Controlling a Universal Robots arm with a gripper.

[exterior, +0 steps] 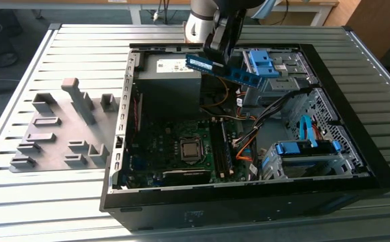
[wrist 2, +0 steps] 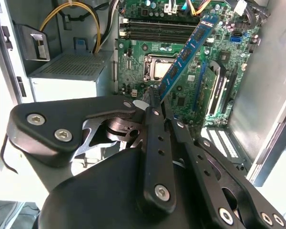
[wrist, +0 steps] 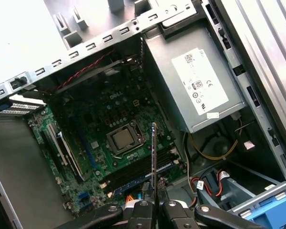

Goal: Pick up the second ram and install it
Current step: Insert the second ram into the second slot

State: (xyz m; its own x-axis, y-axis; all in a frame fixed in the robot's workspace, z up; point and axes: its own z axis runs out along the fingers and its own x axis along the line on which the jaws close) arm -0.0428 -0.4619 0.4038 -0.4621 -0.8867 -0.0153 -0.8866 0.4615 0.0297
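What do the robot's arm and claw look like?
The arm is a rounded, pale grey tube. The claw is matte black, built from flat linked bars dotted with silver screw heads and small holes, and it narrows toward the tips.

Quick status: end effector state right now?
End effector: closed, holding the second ram near its middle above the open computer case.
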